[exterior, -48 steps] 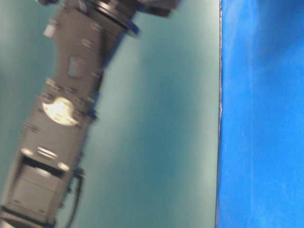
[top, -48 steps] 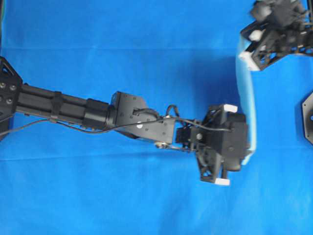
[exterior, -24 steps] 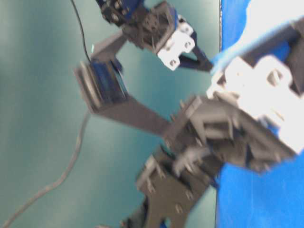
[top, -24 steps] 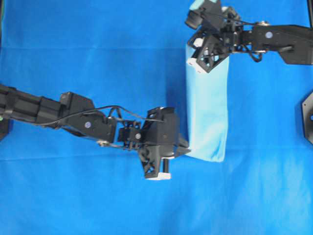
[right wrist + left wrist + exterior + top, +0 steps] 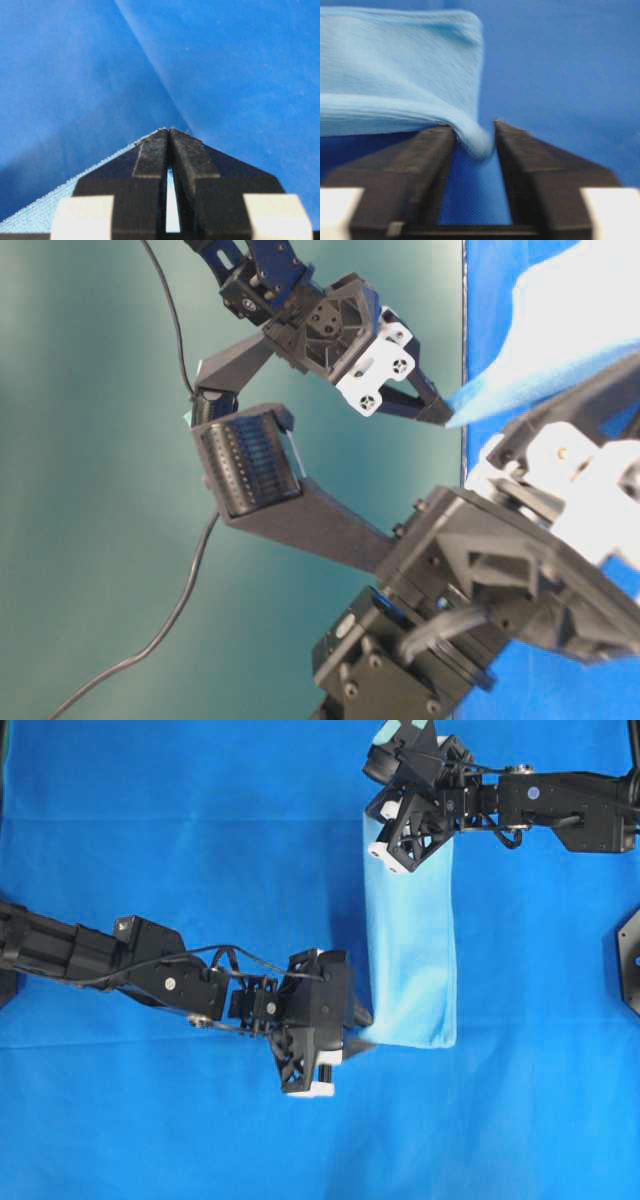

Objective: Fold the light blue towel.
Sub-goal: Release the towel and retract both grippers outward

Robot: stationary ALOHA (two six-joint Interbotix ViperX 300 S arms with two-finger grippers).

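A dark royal-blue cloth [image 5: 200,840] covers the whole work surface, creased in a few long lines, and in the table-level view a teal wall [image 5: 90,490] stands behind it. On this cloth we see the light blue towel [image 5: 412,960], a tall narrow strip right of centre in the overhead view, running from the top edge down to a straight bottom edge.

Our left gripper [image 5: 352,1032] reaches in from the left and meets the towel's lower left corner. From its wrist camera, the left gripper [image 5: 474,137] has a bunched fold of the towel [image 5: 395,70] pinched between its two dark fingers [image 5: 427,150], which stand slightly apart around the fabric.

Our right gripper [image 5: 385,800] comes in from the right edge and sits over the towel's upper left corner. Through its wrist camera the right gripper [image 5: 169,134] has its fingers [image 5: 150,150] pressed nearly together, with a thin hemmed edge of the towel [image 5: 60,197] trailing out from them to the lower left. In the table-level view that corner is lifted off the cloth.
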